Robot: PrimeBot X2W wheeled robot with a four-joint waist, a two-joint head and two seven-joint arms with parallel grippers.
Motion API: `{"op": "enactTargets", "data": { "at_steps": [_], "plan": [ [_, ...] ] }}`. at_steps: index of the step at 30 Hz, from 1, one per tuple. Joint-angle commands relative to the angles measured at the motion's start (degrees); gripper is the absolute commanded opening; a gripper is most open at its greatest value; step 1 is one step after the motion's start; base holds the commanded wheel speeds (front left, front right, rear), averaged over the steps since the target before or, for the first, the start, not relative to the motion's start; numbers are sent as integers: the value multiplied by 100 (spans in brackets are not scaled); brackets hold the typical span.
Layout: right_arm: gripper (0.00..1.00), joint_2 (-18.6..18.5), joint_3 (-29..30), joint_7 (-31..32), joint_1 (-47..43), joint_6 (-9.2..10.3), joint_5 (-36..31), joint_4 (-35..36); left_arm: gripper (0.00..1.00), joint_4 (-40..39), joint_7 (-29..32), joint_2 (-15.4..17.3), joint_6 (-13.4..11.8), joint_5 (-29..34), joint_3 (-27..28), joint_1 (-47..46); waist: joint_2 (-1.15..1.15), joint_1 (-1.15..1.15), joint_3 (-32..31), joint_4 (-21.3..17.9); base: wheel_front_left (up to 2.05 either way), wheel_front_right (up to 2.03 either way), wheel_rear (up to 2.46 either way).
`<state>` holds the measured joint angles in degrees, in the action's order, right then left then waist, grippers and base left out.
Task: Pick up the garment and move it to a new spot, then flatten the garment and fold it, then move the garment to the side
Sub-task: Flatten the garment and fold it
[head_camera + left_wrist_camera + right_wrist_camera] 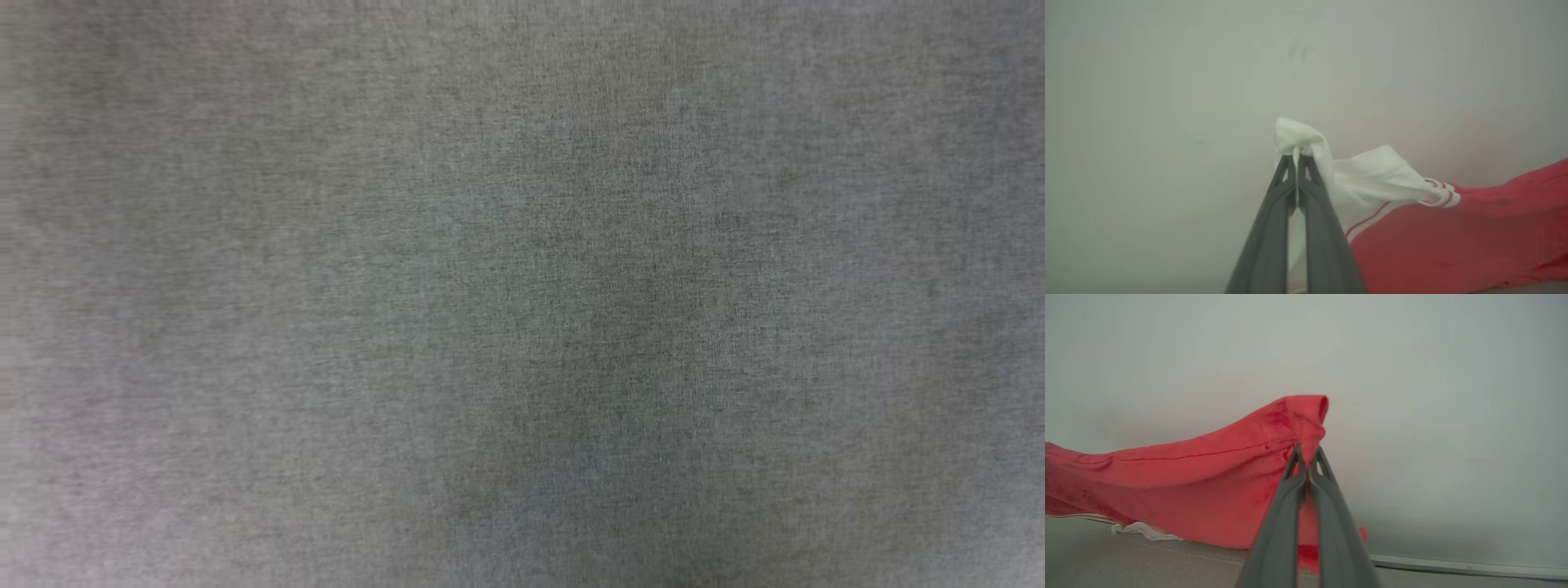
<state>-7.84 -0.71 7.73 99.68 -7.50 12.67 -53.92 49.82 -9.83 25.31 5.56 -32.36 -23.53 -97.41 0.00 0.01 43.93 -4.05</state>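
Hanging between two pinches: red jersey (1188, 486), one item; left jaws closed on its white sleeve (1306, 139), bunched past the tips; right jaws closed on a red edge (1306, 412). Body sags below both toward the grey counter (1126, 559). Risk: thin fabric slipping from tip-only holds when pulled taut.

Red jersey (1453, 237) lifted at two corners
It has a white sleeve (1372, 171) and red-white striped trim (1439, 194). One white corner and one red corner are pinched high; cloth droops from each.
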Motion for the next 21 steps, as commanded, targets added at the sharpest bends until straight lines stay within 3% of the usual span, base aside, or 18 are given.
{"op": "enactTargets", "data": {
  "at_steps": [1, 11, 21],
  "plan": [
    [0, -23, -144, -122, -254, 2, 88, -216, 0, 180, -103, -122, 47, -79, -20, 278, 0, -1, -203, 87, 0, 0, 0],
    [0, -203, -1124, -649, -2192, 3, 805, -615, 0, 700, -389, -625, 175, -641, -115, 2335, 0, -1, -1689, 389, 0, 0, 0],
    [0, -610, -2005, -649, -4815, 3, 1614, 372, 0, -15, -501, -613, 101, -919, -171, 5020, 0, -1, -3169, 481, 0, 0, 0]
  ]
}}
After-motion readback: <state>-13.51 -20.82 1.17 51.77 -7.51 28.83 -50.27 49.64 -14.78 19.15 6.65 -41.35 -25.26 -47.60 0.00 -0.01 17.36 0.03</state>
